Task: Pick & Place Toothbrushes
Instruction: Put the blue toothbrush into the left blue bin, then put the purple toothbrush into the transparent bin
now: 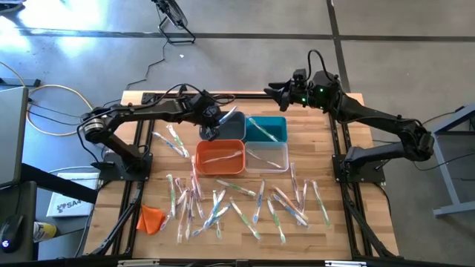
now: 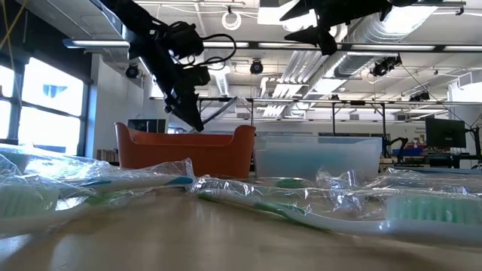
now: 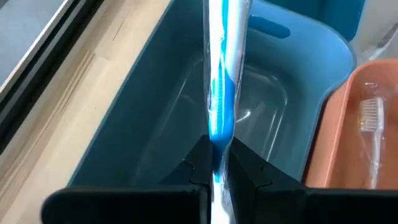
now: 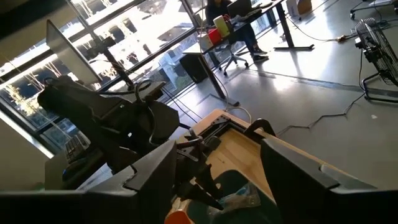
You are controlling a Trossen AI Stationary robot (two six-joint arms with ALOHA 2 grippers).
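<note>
Overhead, table-level and two wrist views; orange bin (image 1: 220, 156) shared

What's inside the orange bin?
One wrapped toothbrush with a white handle lies inside the orange bin, seen from above. From table height the bin's wall hides its inside. The left gripper holds a blue toothbrush over the dark grey bin beside it.

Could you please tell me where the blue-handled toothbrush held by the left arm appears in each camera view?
High view: the wrapped blue-handled toothbrush slants over the dark grey plastic bin, pinched by the left claw.
Low view: it angles up right from the left claw, above the orange plastic bin.
Left wrist view: the toothbrush runs up the centre.
Right wrist view: cannot tell.
Shared landmark: the orange bin.
</note>
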